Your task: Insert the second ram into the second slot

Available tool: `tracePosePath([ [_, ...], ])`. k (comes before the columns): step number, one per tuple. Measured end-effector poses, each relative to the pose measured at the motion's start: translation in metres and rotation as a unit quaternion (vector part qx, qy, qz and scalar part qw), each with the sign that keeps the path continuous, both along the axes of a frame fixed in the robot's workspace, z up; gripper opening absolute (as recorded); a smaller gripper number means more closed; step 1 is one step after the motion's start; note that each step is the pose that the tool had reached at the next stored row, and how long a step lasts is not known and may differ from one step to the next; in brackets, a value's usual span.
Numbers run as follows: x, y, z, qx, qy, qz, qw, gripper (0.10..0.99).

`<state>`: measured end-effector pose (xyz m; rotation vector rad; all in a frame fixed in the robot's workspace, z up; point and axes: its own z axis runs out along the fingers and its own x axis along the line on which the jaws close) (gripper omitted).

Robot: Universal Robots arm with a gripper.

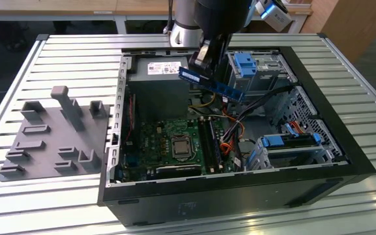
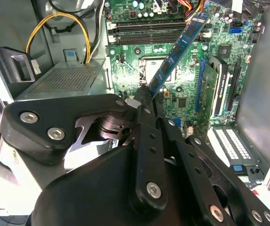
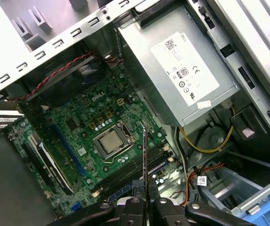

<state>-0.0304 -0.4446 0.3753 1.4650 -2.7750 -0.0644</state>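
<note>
Gripper (image 1: 199, 66) with its jaws pressed together on the middle part of the second ram (image 1: 215, 84), pinching the thin blue stick so that it juts out from the fingertips. In the exterior view the stick hangs tilted in the air, its right end lower than the left end, above the open computer case (image 1: 240, 188) and clear of the parts inside. In the second wrist view the gripper (image 2: 146, 94) grips the second ram (image 2: 179, 47) near its middle, and the stick reaches away over the green motherboard (image 2: 182, 101) beneath. In the first wrist view the second ram (image 3: 144, 155) appears edge-on as a thin line rising from the gripper (image 3: 146, 190), with the processor socket (image 3: 110, 142) and the long memory slots (image 3: 135, 173) below and beyond the fingertips. The grey power supply (image 3: 172, 70) lies to one side of the gripper, well apart. A grey fixture tray (image 1: 51, 137) rests on the slatted table (image 1: 64, 49) beside the case.
</note>
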Motion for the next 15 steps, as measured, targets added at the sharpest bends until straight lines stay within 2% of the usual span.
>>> tracePosePath([
  [15, 0.0000, 0.0000, -0.0001, 0.0000, 0.0000, -0.024, 0.9997, 0.137],
])
